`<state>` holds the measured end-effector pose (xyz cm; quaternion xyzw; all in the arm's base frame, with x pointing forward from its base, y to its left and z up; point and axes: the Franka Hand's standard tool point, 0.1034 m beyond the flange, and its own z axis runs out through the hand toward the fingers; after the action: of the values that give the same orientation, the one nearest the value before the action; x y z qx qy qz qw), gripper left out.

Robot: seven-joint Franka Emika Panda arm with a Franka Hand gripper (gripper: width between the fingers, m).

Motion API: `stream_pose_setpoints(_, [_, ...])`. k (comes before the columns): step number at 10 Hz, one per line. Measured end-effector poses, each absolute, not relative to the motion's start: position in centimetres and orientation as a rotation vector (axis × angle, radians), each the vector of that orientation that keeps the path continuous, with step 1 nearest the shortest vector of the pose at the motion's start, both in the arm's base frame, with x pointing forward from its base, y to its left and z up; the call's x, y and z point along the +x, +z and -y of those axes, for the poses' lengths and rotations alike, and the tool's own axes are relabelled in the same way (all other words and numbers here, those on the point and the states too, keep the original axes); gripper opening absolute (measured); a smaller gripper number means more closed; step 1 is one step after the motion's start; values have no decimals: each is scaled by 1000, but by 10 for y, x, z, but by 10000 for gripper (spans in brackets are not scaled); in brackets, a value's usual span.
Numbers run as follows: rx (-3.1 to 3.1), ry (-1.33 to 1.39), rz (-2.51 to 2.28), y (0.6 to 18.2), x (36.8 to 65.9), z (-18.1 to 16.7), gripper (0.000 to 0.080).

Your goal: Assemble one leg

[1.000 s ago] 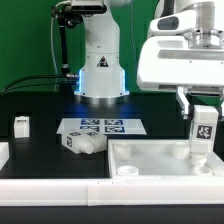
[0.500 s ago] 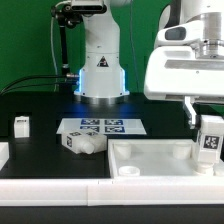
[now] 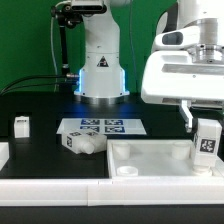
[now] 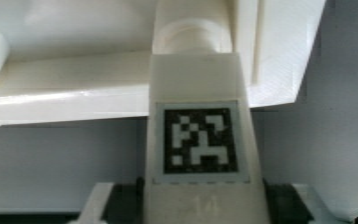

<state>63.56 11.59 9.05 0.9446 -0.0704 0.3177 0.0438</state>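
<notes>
My gripper (image 3: 204, 124) is at the exterior view's right, shut on a leg (image 3: 206, 143), a white post with a black-and-white tag. The leg stands nearly upright, and its lower end is at the right near corner of the large flat white piece (image 3: 160, 152). Whether it sits in a socket there is hidden. In the wrist view the leg (image 4: 202, 110) runs out from between my gripper (image 4: 202, 205), with its far tip against the white piece (image 4: 87, 85). A round socket (image 3: 127, 171) shows at the piece's left near corner.
A second leg (image 3: 21, 125) lies at the exterior view's left and a third (image 3: 80, 142) lies beside the marker board (image 3: 101, 127). Another white part (image 3: 3, 152) sits at the left edge. The robot base (image 3: 100, 70) stands behind.
The gripper with the leg moved toward the exterior view's right and down, then slightly back left. The other parts have not moved.
</notes>
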Motion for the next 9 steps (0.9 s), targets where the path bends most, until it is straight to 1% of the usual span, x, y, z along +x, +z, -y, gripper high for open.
stream_pose_setpoints(6, [2874,992,198,90,636,-113,287])
stream_pose_setpoints(7, [2874,992,197,90,636,-113,392])
stream_pose_setpoints(8, [2877,979,196,89,636,-113,530])
stream_pose_setpoints(9, [2882,964,184,93,637,-111,612])
